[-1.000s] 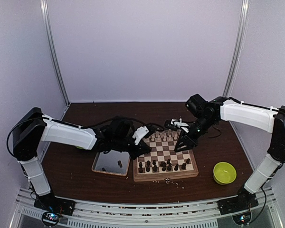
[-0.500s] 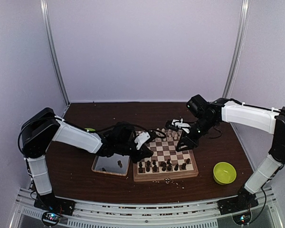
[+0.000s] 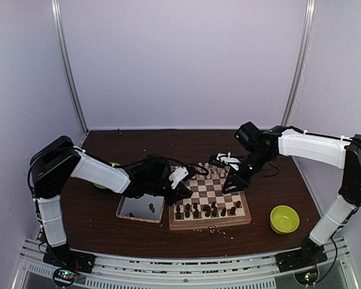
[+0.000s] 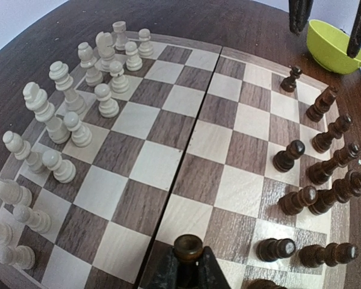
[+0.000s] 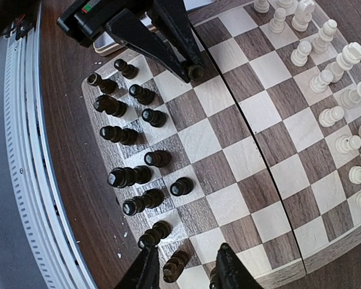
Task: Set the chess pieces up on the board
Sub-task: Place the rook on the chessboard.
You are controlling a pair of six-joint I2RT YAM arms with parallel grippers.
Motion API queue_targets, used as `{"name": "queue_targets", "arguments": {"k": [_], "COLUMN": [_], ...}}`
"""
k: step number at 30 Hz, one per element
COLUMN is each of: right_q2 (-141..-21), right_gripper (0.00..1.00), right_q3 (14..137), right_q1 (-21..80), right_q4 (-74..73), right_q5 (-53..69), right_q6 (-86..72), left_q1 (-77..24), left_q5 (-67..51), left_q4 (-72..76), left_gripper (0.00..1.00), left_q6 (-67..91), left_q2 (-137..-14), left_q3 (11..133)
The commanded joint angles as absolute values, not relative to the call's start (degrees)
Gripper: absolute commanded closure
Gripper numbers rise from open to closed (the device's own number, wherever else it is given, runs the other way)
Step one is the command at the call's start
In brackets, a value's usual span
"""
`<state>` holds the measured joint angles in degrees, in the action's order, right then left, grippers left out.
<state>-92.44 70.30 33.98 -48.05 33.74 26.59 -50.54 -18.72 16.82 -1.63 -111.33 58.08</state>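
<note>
The board [image 3: 210, 224] lies mid-table, with dark chess pieces [image 3: 204, 211] along its near rows and pale ones [image 3: 212, 171] at the far side. My left gripper [image 4: 188, 260] is shut on a dark pawn [image 4: 188, 247] and holds it just above a square at the board's left edge. The right wrist view shows those same jaws [image 5: 192, 67] at the top. My right gripper [image 5: 186, 247] hangs open over the board's right near corner. A dark piece [image 5: 175, 268] stands between its fingers [image 5: 145, 271], untouched. More dark pieces [image 5: 126, 176] stand in two rows beside it.
A silver tray [image 3: 121, 214] left of the board holds two dark pieces [image 3: 151, 208]. A lime-green bowl [image 3: 284, 218] sits at the right front. Pale chessmen [image 4: 66, 78] crowd the far rows. Small crumbs lie near the board's front edge.
My left arm has lowered the pawn toward the board's left side. The right gripper has barely shifted.
</note>
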Motion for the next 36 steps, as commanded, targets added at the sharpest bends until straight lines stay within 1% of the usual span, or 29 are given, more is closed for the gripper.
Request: {"name": "queue_targets", "arguments": {"k": [1, 18, 22, 27, 32, 34, 36], "right_q2": [-93.6, -94.9, -95.1, -95.0, -97.1, -99.3, -102.0], "right_gripper": [0.67, 0.67, 0.67, 0.67, 0.67, 0.66, 0.65], "right_q3": [71.4, 72.0, 72.3, 73.3, 79.1, 83.1, 86.9], "right_q1": [33.8, 33.8, 33.9, 33.9, 34.0, 34.4, 35.5], "right_q4": [-47.0, -47.6, -47.8, -48.5, -51.8, -53.5, -54.8], "right_q5": [34.8, 35.8, 36.0, 36.1, 35.8, 35.4, 33.9], "right_q6": [26.5, 26.3, 26.3, 26.5, 27.2, 26.8, 26.6], "left_q1": [-49.9, -49.9, -49.9, -49.9, -49.9, -49.8, -49.8], "left_q5": [-18.9, -17.1, -17.0, -16.4, -16.5, -15.5, -10.1], "left_q4": [17.6, 15.6, 15.2, 12.9, 2.0, -2.6, -4.1], "left_gripper": [0.87, 0.83, 0.79, 0.78, 0.75, 0.7, 0.64], "left_q6": [-2.4, -2.7, -2.8, -3.0, -3.7, -3.7, -1.7], "left_q2": [-111.9, -106.3, -105.3, -103.2, -95.2, -88.8, -83.1], "left_q3": [57.1, 54.9, 54.4, 54.3, 55.0, 54.6, 52.7]}}
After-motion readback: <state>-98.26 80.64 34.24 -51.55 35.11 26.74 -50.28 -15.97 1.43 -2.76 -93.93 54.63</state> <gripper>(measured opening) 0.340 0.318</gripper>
